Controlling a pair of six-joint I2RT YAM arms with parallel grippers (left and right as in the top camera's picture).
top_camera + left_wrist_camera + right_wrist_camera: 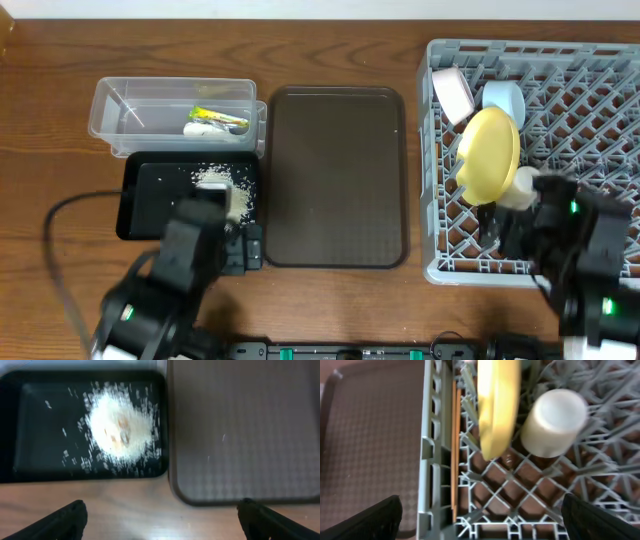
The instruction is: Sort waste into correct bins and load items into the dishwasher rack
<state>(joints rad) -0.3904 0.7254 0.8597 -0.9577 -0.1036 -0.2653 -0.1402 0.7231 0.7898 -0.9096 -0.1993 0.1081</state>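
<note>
Left gripper [161, 522] is hovering, jaws apart, by rice [117, 427] in black tray [35, 445], right gripper [482, 522] likewise over yellow plate [497, 405], cup [554, 422], chopsticks [455, 450] in rack [432, 460]; task seemingly ending, next needing clean withdrawal.

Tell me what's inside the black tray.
A heap of white rice grains with loose ones scattered around. From overhead the left arm covers the near right corner of the black tray; the wrist view shows only grains there.

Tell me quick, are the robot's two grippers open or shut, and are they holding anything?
Left gripper: jaws wide open, holding nothing.
Right gripper: jaws wide open, holding nothing.
</note>
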